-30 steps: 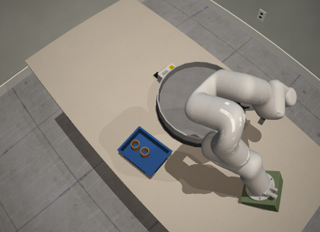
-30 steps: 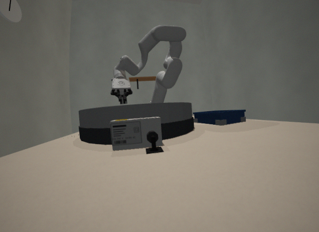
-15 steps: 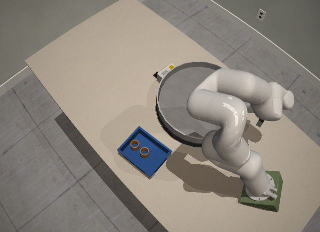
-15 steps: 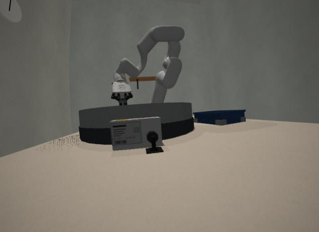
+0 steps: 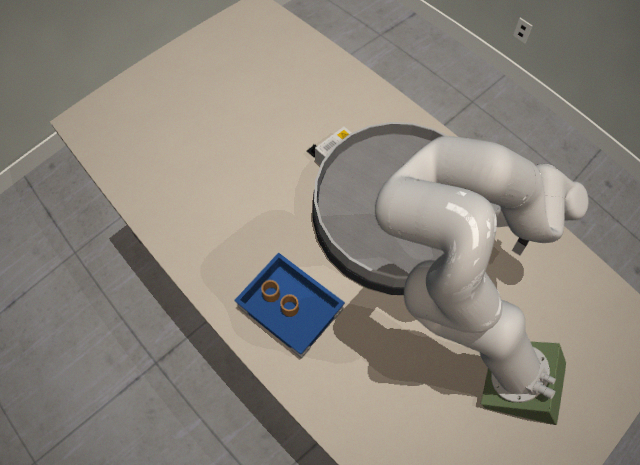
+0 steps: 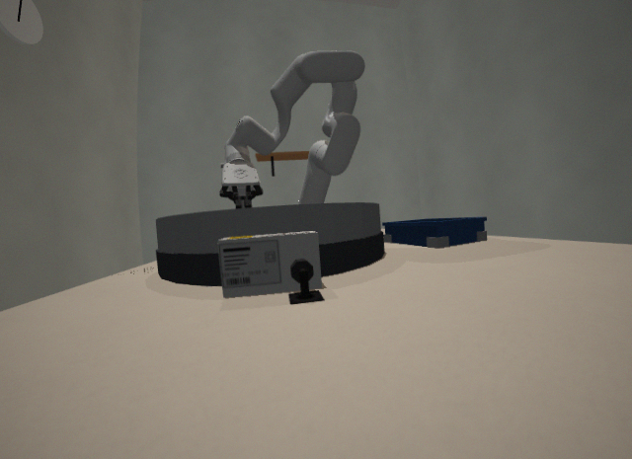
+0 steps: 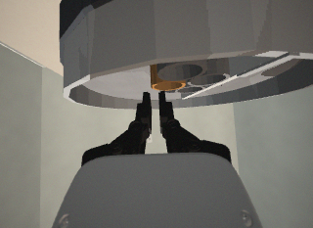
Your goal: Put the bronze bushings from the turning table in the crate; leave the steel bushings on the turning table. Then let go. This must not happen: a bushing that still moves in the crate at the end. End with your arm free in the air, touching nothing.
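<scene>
Crate (image 5: 310, 315) (image 6: 434, 231) first, top view: two bronze bushings (image 5: 269, 297) (image 5: 289, 312) stand upright in it, close to each other. Arm (image 5: 454, 207) (image 6: 332, 66) blocks approx. half of turning table (image 5: 351, 191) (image 6: 270, 227) (image 7: 186, 37), so no full count poss. here. Risk: a 3rd bushing dropped in too high or too near these two could knock one over & set it rolling; prob. best put low, w/ a pause before retreat. White box (image 5: 333, 142) (image 6: 301, 266) by the table has a yellow warning sticker + barcode; text n/a at this res.

Exterior view: gripper (image 6: 244, 206) (image 7: 155, 100) hangs at the table's wall height or just above, tips partly hidden. Risk: a low sideways move could catch the wall. Box label: a few dark lines, barcode, small square mark; lettering too blurry to read, no brand legible.

Wrist view: fingers nearly together, thin gap, nothing held. Another bronze bushing (image 7: 154, 76) is on the table, near the tips, w/ steel-looking bushings (image 7: 226, 77) right by it. Main risk: opening or descending off-centre shoves a steel one, or grips the wrong ring, b/c they're packed tight. If the table turns, timing could slip too. No writing legible.
</scene>
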You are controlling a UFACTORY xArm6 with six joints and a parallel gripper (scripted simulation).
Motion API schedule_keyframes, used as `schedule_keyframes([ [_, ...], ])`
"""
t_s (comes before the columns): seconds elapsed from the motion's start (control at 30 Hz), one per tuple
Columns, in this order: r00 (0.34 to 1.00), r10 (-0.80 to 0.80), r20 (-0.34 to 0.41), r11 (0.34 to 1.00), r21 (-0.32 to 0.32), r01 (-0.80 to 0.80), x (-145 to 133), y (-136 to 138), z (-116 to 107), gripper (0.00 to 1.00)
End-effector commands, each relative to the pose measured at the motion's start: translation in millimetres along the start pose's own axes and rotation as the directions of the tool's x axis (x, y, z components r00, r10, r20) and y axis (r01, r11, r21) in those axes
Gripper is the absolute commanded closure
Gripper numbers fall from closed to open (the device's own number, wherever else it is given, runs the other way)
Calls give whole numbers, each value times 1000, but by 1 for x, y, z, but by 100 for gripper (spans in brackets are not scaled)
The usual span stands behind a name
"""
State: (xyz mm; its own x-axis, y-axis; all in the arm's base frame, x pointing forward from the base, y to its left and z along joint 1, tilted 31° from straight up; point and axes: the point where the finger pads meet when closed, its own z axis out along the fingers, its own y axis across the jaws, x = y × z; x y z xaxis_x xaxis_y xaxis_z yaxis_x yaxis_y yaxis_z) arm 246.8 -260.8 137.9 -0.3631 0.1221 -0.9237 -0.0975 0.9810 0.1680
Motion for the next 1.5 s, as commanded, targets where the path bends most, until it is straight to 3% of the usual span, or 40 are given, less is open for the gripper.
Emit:
schedule_keyframes([
  [0.0,1000,-2,0,1000,1,2,0,-1,0,89],
  [1.27,1000,-2,0,1000,1,2,8,-1,10,89],
  [1.3,1000,-2,0,1000,1,2,8,-1,10,100],
  [1.47,1000,-2,0,1000,1,2,8,-1,10,100],
])
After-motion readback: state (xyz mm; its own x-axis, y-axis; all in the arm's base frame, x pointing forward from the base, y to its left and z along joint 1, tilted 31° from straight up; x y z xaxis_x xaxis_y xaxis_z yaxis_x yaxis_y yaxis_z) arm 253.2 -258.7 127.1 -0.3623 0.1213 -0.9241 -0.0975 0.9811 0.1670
